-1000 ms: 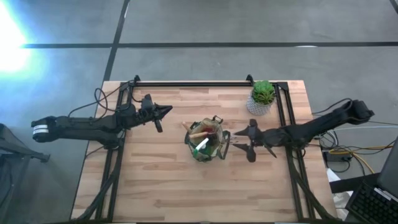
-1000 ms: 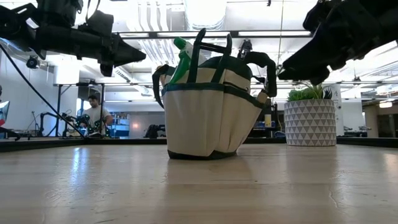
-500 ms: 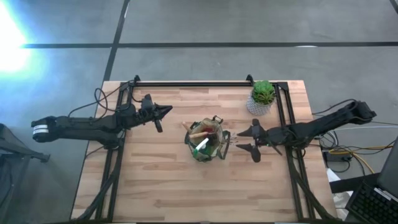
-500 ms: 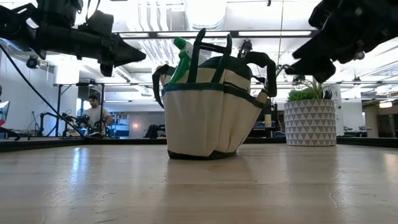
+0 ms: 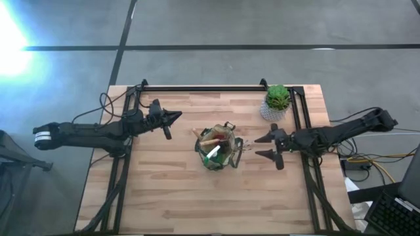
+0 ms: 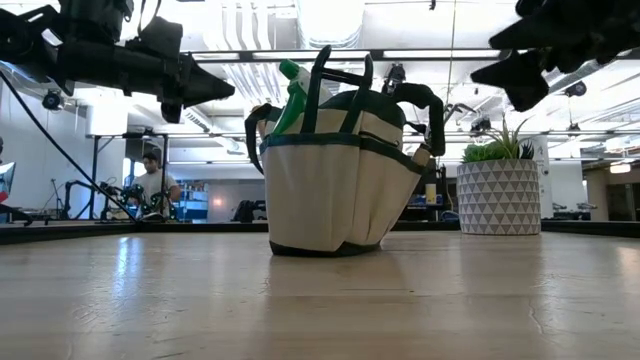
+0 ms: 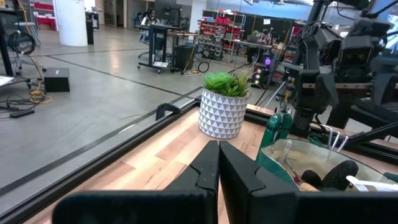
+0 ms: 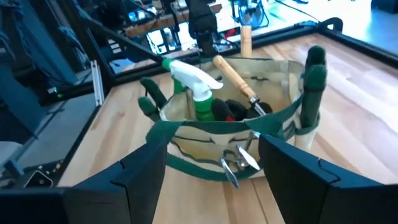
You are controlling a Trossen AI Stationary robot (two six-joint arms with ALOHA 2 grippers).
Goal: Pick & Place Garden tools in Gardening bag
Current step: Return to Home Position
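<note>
The right end effector [image 5: 261, 147], fingers spread and empty, has drawn back from the gardening bag [image 6: 330, 190]; the left end effector [image 5: 176, 116] stays closed, unmoved.

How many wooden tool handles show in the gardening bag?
2: a slanted wooden handle lies across the gardening bag; an upright wooden handle stands at its rim. More may be hidden.

A plant [image 5: 277, 101] stands near the table's [image 5: 164, 190] far right corner. A person [image 6: 152, 180] shows in the room beyond.
</note>
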